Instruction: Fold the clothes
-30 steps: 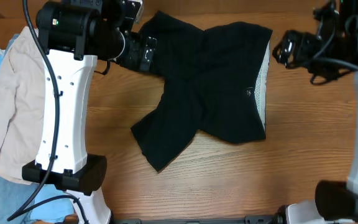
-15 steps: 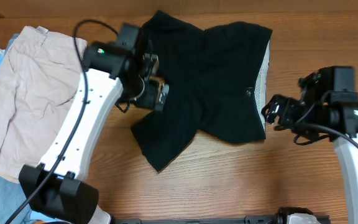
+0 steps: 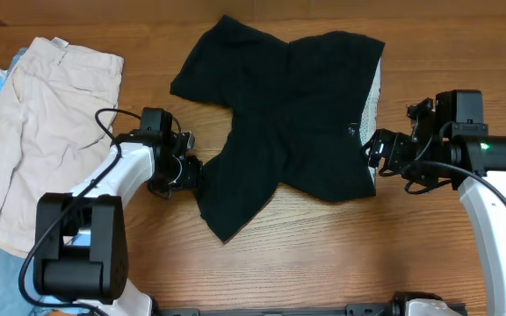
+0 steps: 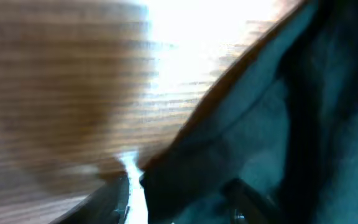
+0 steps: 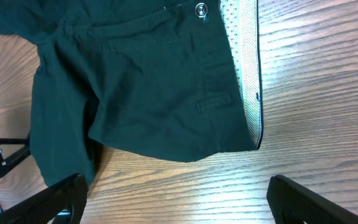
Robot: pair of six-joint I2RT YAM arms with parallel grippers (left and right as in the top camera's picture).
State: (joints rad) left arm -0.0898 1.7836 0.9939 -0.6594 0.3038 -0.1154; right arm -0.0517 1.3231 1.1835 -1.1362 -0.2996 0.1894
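Overhead: black shorts spread flat on the table, left hand at one leg's edge, right hand beside the waistband; left wrist view: too blurred to tell its grip; right wrist view: fingers spread wide, holding nothing.

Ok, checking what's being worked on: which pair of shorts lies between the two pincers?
The black fabric shorts, flanked by the left pincer and right pincer; the beige khaki shorts lie outside both, past the left one.
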